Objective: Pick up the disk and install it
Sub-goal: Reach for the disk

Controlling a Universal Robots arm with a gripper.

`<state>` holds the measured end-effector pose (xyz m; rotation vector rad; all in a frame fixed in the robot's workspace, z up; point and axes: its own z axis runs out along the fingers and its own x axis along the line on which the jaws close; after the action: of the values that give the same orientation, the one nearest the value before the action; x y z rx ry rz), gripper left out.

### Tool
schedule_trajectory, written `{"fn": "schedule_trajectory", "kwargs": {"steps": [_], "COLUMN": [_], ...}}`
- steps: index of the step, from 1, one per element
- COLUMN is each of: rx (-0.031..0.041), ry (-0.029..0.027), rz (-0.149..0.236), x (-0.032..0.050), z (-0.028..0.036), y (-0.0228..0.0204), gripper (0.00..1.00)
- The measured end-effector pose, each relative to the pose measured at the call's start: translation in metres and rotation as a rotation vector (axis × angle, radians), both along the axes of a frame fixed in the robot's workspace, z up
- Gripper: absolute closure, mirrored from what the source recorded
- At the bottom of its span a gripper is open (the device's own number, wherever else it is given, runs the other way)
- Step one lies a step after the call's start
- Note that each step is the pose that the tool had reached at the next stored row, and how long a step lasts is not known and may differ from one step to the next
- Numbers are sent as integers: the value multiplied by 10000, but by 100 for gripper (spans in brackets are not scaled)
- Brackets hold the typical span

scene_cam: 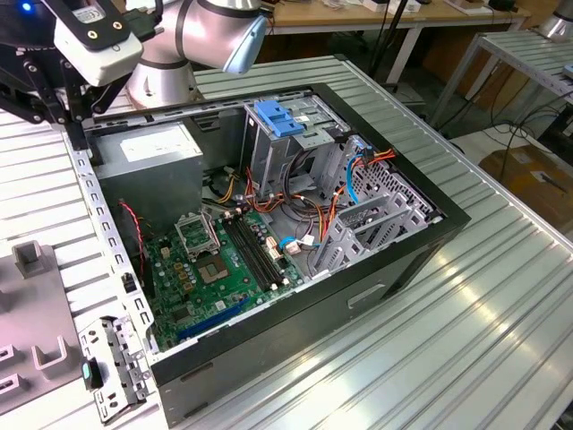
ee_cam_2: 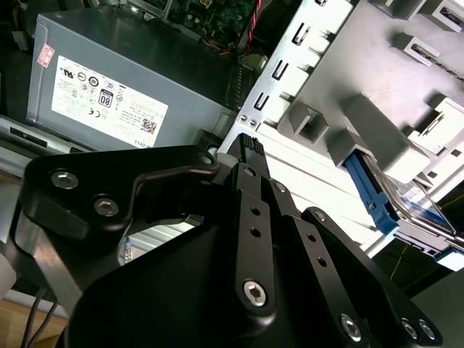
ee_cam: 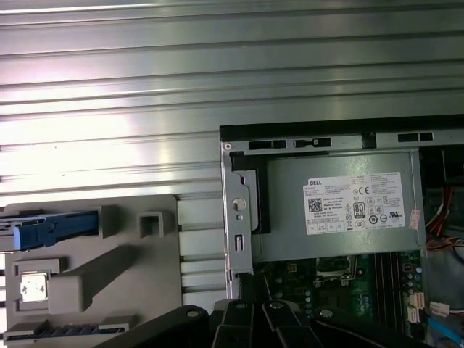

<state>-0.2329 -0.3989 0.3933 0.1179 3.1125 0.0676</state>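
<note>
Noting edges first: the open computer case (scene_cam: 269, 358) lies on the ribbed tabletop (ee_cam: 217, 72). We see its perforated metal rim (ee_cam: 235, 217) running beside a grey fixture (ee_cam: 156, 304), with a narrow strip of bare tabletop between them and broad bare slats beyond both. The grey power supply (ee_cam: 290, 217) sits in the case corner just inside that rim. The disk (ee_cam: 51, 227), blue-framed, stands on edge in a fixture slot set back from the fixture's case-side edge. The tool (ee_cam_2: 250, 145) hangs above the rim near the power supply, well apart from the disk and not touching it. The tool is together, holding nothing.
</note>
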Motion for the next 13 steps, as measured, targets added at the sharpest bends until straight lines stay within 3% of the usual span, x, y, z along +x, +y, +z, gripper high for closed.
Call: {"fn": "schedule_trajectory", "kwargs": {"steps": [13], "rx": [1], "ry": [-1], "rz": [-1], "x": [-88], "z": [0], "y": [0], "gripper": [89]}}
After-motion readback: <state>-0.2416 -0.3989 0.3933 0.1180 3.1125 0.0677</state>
